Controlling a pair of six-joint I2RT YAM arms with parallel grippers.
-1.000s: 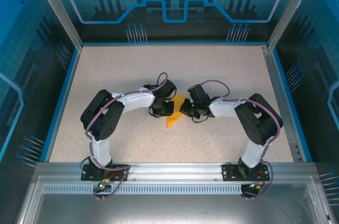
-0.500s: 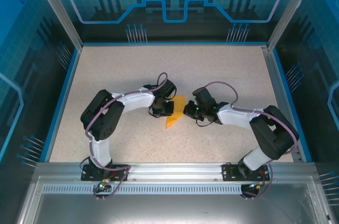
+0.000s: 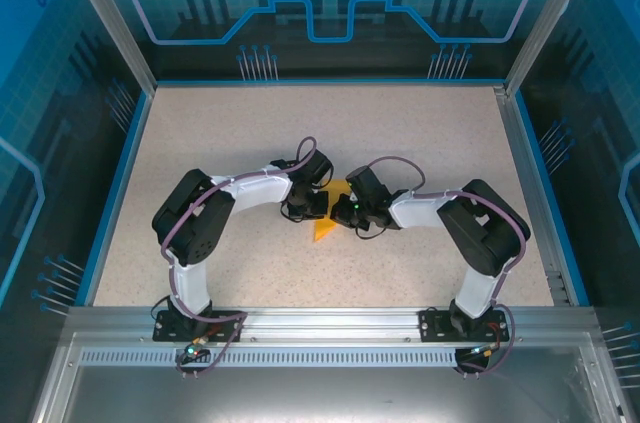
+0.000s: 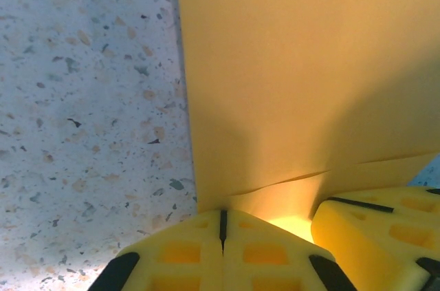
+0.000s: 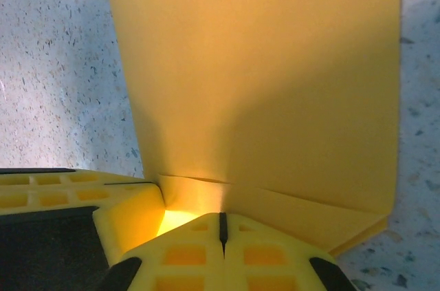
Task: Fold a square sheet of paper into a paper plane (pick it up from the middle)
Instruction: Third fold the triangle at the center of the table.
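Observation:
The square sheet of paper [image 3: 325, 231] lies folded at the table's middle, orange-yellow, with a layered crease along its near side [image 5: 309, 201]. My left gripper [image 3: 316, 206] is shut, its closed tips resting on the paper's edge [image 4: 222, 217]. My right gripper [image 3: 344, 211] is shut too, its tips down on the folded layer [image 5: 222, 217]. Both sets of yellow fingertips stand side by side and almost touch; the right one's fingers [image 4: 378, 232] show in the left wrist view, the left one's fingers [image 5: 82, 198] in the right wrist view. Most of the paper is hidden under the grippers from above.
The speckled tabletop [image 3: 300, 133] stretches open behind and to both sides of the paper. Blue-edged walls [image 3: 128, 168] and metal posts [image 3: 105, 13] ring it. An aluminium rail [image 3: 330, 321] with the arm bases runs along the near edge.
The right arm swung out to the right half a second ago and has come back in, its gripper now down on the paper beside the left one. The left arm has stayed put.

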